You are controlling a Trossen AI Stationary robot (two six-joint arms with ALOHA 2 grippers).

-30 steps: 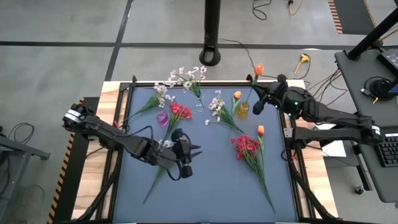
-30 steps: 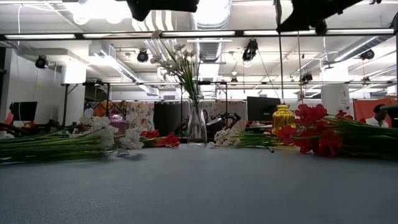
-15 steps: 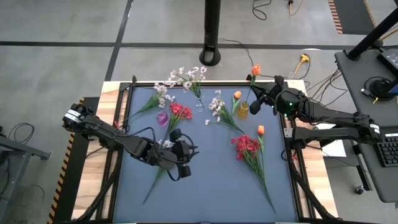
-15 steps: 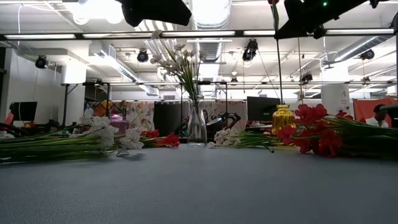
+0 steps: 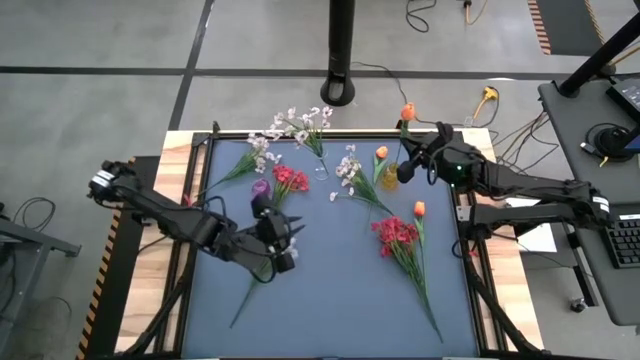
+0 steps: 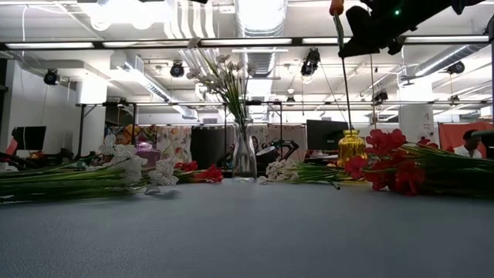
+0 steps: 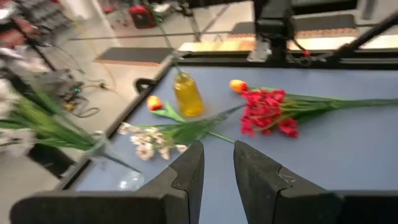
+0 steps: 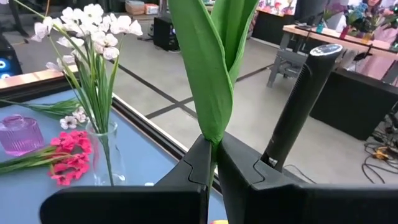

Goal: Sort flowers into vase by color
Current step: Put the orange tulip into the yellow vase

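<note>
My right gripper is shut on an orange tulip and holds it over the yellow vase, which has one orange tulip lying beside it. In the low view the held stem runs down toward the yellow vase. White sprays stand in the clear vase. My left gripper is open above the table's left half, over a lying white spray's stem. A red spray lies beside the purple vase. A red bunch and an orange tulip lie at the right. My right gripper pinches the tulip's stem where its green leaves rise, the stem between the two fingers. The fingers come level, across the stem. The tulip stands upright, bud on top, lifted off the table. Whether its lower end is in the yellow vase I cannot tell.
A white spray lies mid-table by the yellow vase, and another lies at the far left. The near half of the blue mat is bare except for stems. A black frame rims the table. A black post stands beyond the far edge.
My right gripper has lowered the tulip a little over the yellow vase. My left gripper has drawn back toward the left edge, turned about and risen out of the low view.
</note>
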